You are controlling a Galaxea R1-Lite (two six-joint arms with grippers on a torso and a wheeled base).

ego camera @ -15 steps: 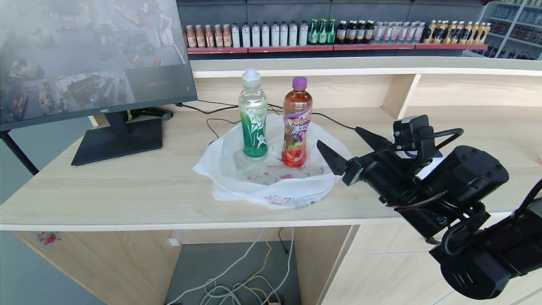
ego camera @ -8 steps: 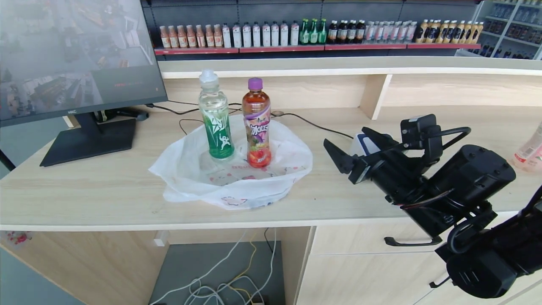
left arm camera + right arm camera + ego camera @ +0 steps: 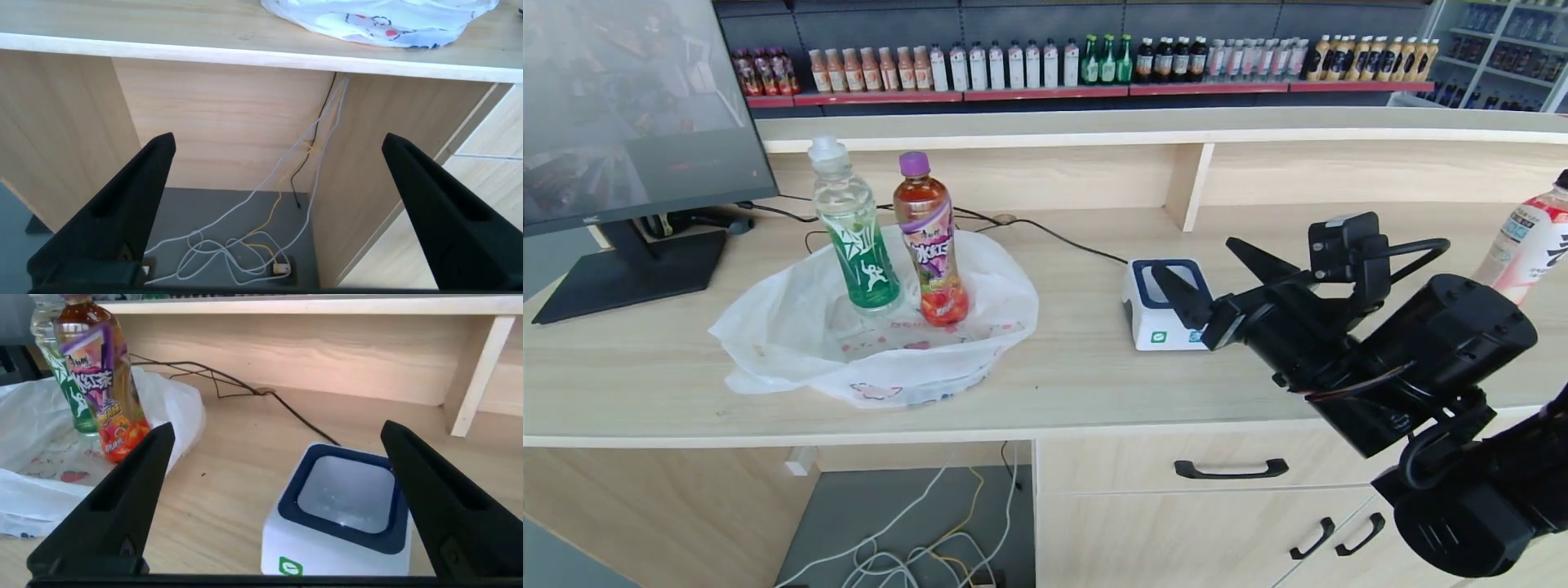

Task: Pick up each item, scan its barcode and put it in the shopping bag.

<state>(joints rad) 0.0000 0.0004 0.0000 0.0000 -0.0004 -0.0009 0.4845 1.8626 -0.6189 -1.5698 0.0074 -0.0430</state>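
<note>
Already, green bottle (image 3: 849, 229) and orange bottle (image 3: 929, 241) stood upright inside shopping bag (image 3: 792, 343) on table (image 3: 1078, 384); judged packed. Right gripper (image 3: 1194, 258) held empty facing scanner (image 3: 1164, 318), fingers (image 3: 1180, 298) spread, pink bottle (image 3: 1531, 245) at table's far right judged next. Left gripper (image 3: 278, 140) parked low, fingers apart, nothing held.

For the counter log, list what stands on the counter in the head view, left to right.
Monitor → green-labelled bottle → purple-capped bottle → barcode scanner → pink-labelled bottle.
</note>
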